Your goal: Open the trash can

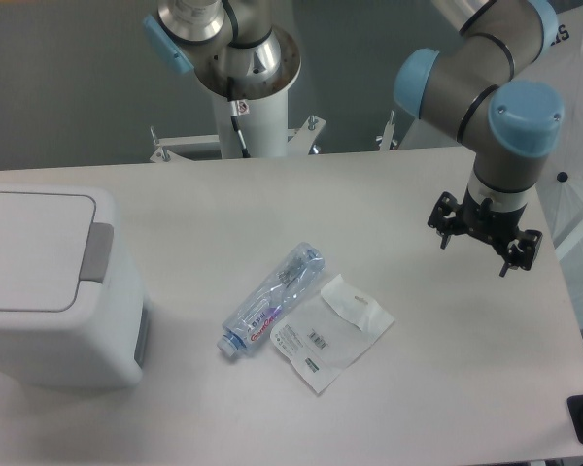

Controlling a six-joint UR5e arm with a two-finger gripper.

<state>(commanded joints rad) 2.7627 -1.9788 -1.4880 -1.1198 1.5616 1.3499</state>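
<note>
The trash can (49,320) is a large white boxy bin at the table's left edge. Its flat white lid (29,248) lies down shut, with the grey push tab (98,252) on the lid's right side. My gripper (484,236) hangs over the right part of the table, far from the bin and pointing down. Its two black fingers (447,219) stand wide apart with nothing between them.
A crushed clear plastic bottle (272,298) lies mid-table, and a white plastic pouch (328,331) lies beside it on the right. A second robot's base (248,58) stands behind the table's far edge. The table's right edge runs close under my arm.
</note>
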